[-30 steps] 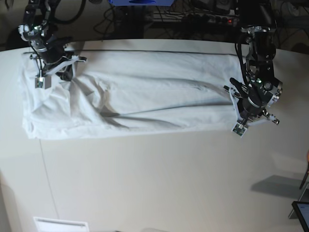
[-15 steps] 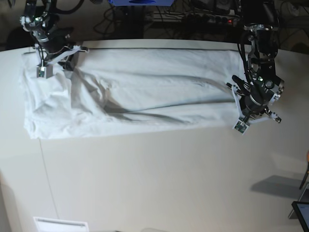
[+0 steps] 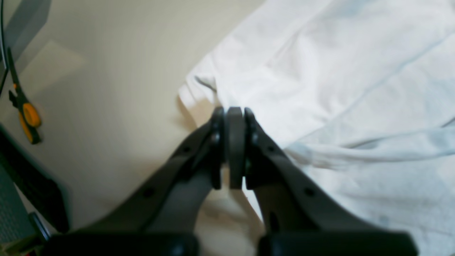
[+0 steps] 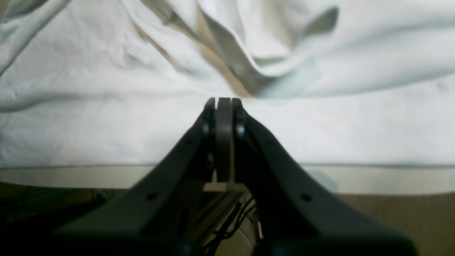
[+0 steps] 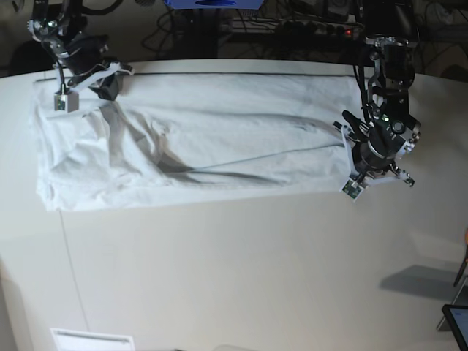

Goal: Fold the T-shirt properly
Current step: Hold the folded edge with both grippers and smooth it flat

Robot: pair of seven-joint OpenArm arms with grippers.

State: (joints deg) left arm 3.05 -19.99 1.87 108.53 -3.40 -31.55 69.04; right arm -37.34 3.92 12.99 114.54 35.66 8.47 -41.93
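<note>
The white T-shirt [image 5: 219,139] lies spread lengthwise across the table [image 5: 241,270], wrinkled, with a long crease running along its middle. My left gripper [image 5: 355,175] is at the shirt's right end. In the left wrist view this gripper [image 3: 234,111] is shut right at the hem of the T-shirt [image 3: 337,71], and a ridge of cloth runs toward it. My right gripper [image 5: 106,82] is at the far left corner. Seen from the right wrist, that gripper [image 4: 224,100] is shut above the T-shirt [image 4: 106,124], where a raised fold converges on its tips.
Cables and a power strip [image 5: 322,29] run behind the table's far edge. An orange-handled tool [image 3: 28,117] lies on the table beside my left arm. A dark screen corner [image 5: 457,322] shows at the lower right, and a white panel [image 5: 91,340] at the lower left.
My right gripper has moved toward the far edge. My left gripper has shifted slightly left along the right hem.
</note>
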